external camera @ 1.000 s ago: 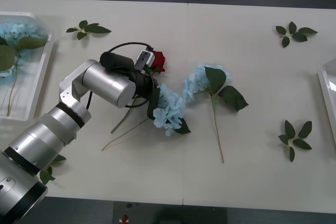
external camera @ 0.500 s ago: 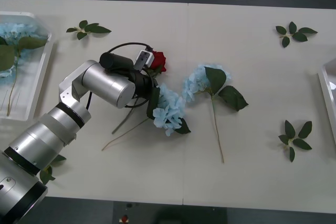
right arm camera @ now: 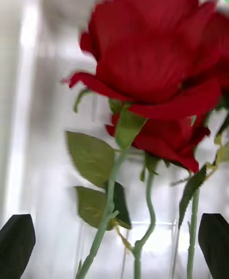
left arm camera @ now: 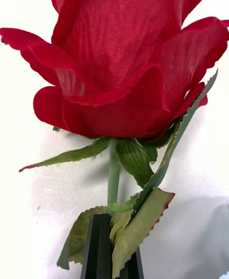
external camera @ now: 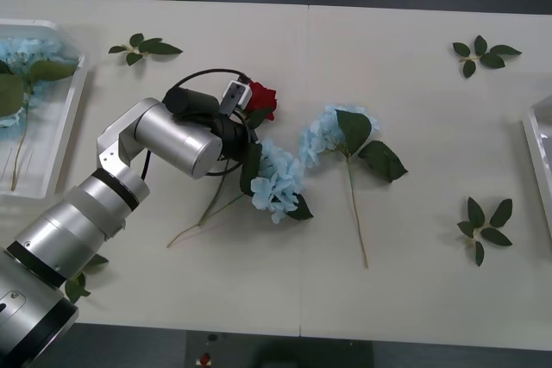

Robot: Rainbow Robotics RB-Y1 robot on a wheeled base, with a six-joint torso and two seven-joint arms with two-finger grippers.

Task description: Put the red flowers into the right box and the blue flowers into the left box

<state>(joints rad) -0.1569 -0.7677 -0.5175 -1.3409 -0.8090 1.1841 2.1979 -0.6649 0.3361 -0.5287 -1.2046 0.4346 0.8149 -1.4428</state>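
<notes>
Left gripper (left arm camera: pixel 112 248) has its black fingers (left arm camera: pixel 98 245) closed on the stem of a red rose (external camera: pixel 260 99), just below the bloom; leaves bunch against the fingers. In the front view this rose sits at the tip of the left arm (external camera: pixel 164 140), near the middle of the surface (external camera: pixel 405 58), left of centre.

Right gripper (right arm camera: pixel 114 245): fingers (right arm camera: pixel 16 243) wide apart, gripping nothing; stems of red roses (right arm camera: pixel 148 59) run between them, lying in the right box (right arm camera: pixel 43 131), whose rim shows at the surface's right edge.

Just beside the held rose: a blue flower (external camera: pixel 278 180) touching the arm's wrist, a second blue flower (external camera: pixel 332 134) next to it, stems trailing toward the near edge. More blue flowers in the left box (external camera: pixel 65 140) at the left edge. Leaf sprigs (external camera: pixel 142 46) scattered near the far and right edges.
</notes>
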